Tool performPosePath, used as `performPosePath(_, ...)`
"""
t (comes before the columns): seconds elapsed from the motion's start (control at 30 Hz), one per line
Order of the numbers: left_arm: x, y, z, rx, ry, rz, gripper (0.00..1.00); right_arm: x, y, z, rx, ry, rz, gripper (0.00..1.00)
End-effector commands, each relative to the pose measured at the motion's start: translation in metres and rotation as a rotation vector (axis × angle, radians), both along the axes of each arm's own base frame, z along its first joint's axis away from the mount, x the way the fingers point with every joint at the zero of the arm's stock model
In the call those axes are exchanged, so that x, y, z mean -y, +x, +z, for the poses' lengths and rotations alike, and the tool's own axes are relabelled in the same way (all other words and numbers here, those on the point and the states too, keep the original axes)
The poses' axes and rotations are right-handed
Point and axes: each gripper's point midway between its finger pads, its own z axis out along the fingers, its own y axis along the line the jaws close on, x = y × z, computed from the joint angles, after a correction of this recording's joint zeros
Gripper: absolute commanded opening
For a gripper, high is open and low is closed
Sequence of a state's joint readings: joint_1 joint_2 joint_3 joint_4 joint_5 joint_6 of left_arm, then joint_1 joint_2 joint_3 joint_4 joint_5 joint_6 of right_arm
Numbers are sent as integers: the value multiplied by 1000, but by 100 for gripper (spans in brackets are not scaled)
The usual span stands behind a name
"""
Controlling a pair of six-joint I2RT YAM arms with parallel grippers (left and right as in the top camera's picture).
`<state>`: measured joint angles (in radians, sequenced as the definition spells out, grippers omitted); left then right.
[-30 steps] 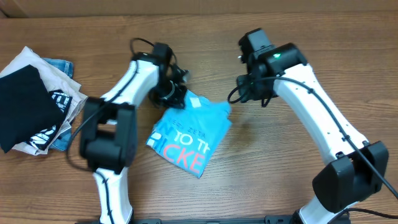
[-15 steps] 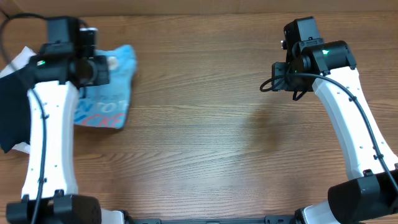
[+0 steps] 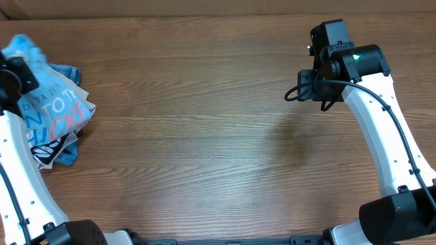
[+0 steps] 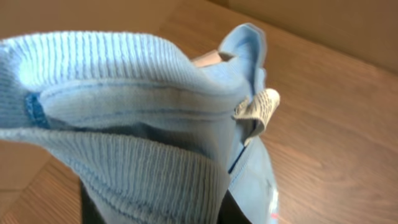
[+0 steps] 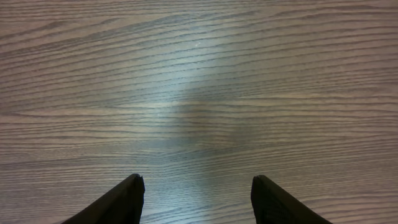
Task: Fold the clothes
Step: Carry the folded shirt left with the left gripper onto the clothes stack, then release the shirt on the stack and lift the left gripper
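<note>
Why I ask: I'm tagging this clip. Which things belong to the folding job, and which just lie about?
Job: T-shirt, held by the left gripper; right gripper, open and empty.
Lying about: black garment, denim, beige garment, piled partly under the T-shirt at the table edge.

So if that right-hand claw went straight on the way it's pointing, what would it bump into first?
Most likely just the bare brown wooden table. The open right gripper points down at plain wood grain, and nothing shows in between, though how far off it is isn't clear.
</note>
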<state>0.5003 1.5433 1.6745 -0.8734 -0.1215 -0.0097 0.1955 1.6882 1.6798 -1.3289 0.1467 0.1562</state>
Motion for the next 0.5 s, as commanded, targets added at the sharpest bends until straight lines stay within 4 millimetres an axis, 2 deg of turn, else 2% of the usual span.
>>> performPosePath(0.0,-26,-4,27,86,46,72,9,2,1,16,47,1,-6,59)
performPosePath(0.07,-36,-4,23,85,47,93,9,2,1,16,43,0,-6,59)
performPosePath(0.17,-60,-3,6,64,37,136,9,2,-1,15,36,-1,-6,59)
performPosePath(0.27,-88,-7,-18,29,12,186,11,3,-3,15,30,-3,-6,59)
performPosePath(0.47,-125,-6,-52,36,-49,211,15,0,-3,15,28,10,-2,59)
